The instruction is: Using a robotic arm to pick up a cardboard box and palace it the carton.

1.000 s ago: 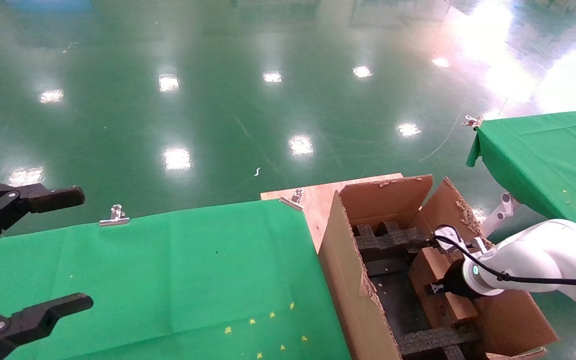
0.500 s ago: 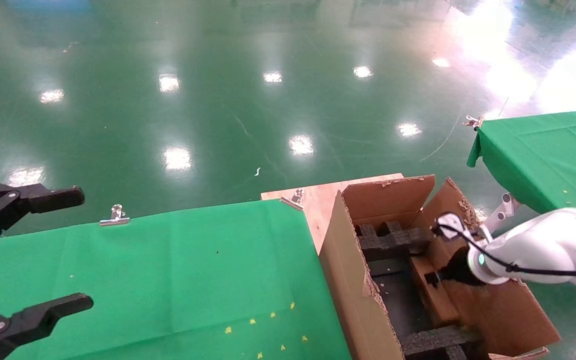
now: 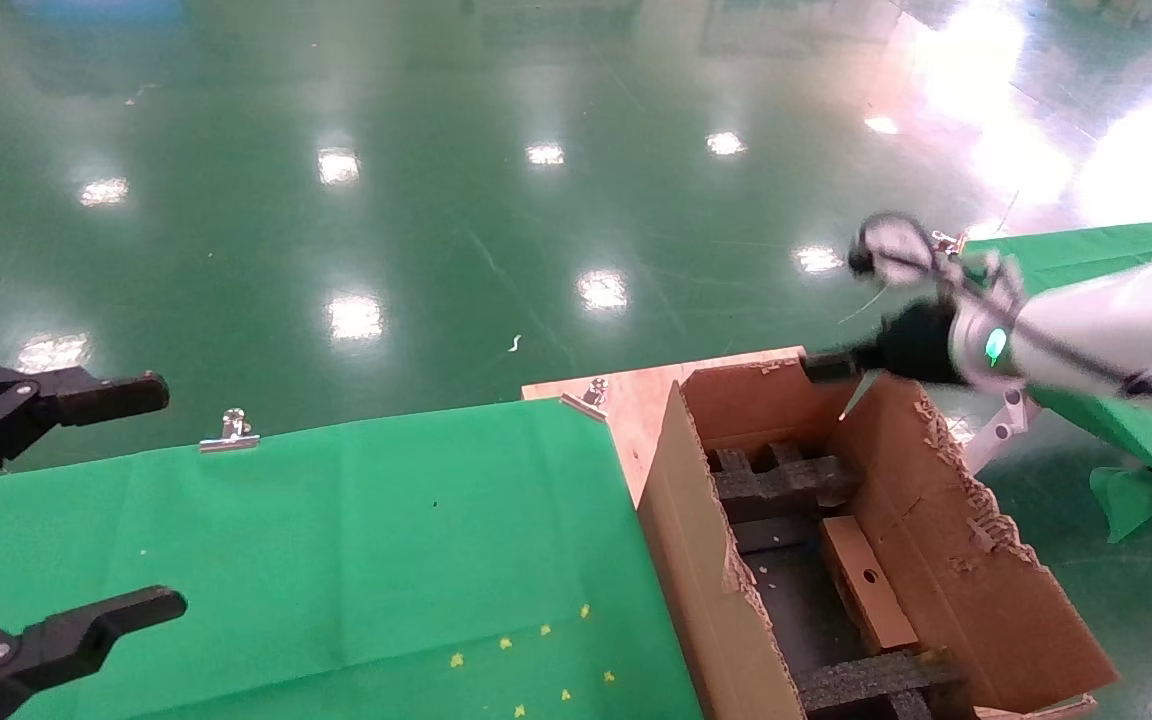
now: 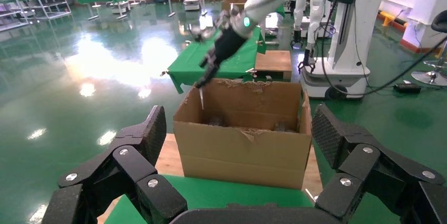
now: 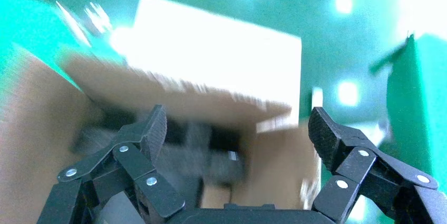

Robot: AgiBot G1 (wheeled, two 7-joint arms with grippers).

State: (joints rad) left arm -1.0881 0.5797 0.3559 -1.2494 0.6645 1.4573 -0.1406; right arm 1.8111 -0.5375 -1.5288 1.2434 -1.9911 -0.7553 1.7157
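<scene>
Lying lengthwise in carton (image 3: 696, 560), seemingly: cardboard box (image 3: 868, 583)

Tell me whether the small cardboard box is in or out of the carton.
In. The cardboard box lies inside the carton between black foam inserts, while the open right tool is above the carton's far flap, holding nothing.

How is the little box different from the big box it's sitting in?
The cardboard box is small, smooth and shut, with a round hole; the carton is far bigger and open, with ragged torn flaps and black foam blocks inside. The small one lies inside the big one. Both are brown cardboard.
</scene>
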